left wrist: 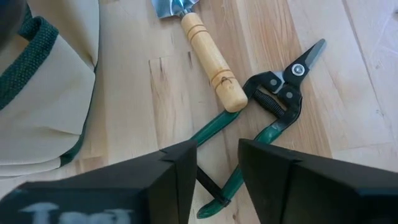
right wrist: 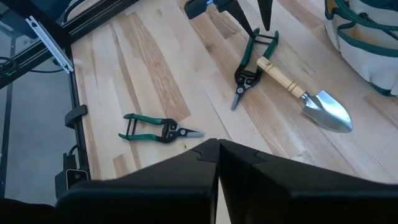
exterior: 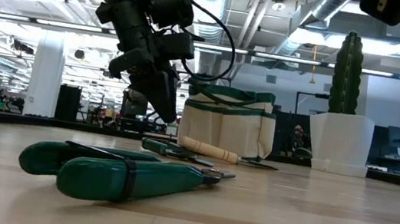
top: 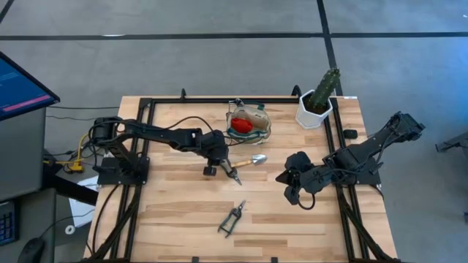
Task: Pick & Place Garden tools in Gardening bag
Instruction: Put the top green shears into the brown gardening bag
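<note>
Left wrist view: the left gripper [left wrist: 217, 171] hovers, jaws released, over green-handled pruning shears [left wrist: 273, 106] lying on the surface beside the trowel [left wrist: 208, 53]; stiff, light, probably slippery, best pinched across both handles. The right gripper [top: 292, 183] waits, clenched.

Overhead camera looks straight down on the counter [top: 183, 219]; a low one sights level across it; both wrist cameras, close in, share the trowel [left wrist: 208, 59] and shears [right wrist: 249, 65].
</note>
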Motion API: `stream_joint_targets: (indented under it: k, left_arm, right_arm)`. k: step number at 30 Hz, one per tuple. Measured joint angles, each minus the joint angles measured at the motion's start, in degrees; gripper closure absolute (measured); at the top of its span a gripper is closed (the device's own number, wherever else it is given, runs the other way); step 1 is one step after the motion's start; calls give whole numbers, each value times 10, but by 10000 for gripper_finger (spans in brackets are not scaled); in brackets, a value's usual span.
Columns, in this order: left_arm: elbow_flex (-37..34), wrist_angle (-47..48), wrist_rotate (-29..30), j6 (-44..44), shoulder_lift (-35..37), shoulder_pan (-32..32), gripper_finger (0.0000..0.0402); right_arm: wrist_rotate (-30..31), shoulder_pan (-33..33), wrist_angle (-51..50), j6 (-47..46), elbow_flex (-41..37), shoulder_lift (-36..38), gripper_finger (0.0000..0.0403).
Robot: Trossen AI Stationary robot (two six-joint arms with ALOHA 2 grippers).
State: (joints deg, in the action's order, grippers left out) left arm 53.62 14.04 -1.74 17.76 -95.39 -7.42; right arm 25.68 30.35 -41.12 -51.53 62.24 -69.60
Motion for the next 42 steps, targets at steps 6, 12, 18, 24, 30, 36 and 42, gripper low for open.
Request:
stream_joint_targets:
  k: [6, 12, 18, 24, 30, 36, 42]
  left_arm:
    - [-2, -2, 0, 0, 0, 0, 288]
    - [-44, -8, 0, -5, 1, 0, 288]
    - [-84, -36, 2, -16, 3, 0, 288]
    - [-89, -78, 0, -18, 2, 0, 288]
    - [-88, -105, -2, -22, 2, 4, 288]
    - [-88, -120, -25, -22, 2, 23, 288]
    - [-88, -145, 1, 7, 2, 38, 288]
  right_arm:
    - [-1, 0, 0, 0, 0, 0, 403]
    - [-1, 0, 0, 0, 0, 0, 403]
    - [-1, 0, 0, 0, 0, 0, 403]
    - [-1, 0, 0, 0, 0, 0, 403]
    - [-2, 0, 0, 0, 0, 0, 403]
    - [-2, 0, 0, 0, 0, 0, 403]
    - [-2, 0, 0, 0, 0, 0, 403]
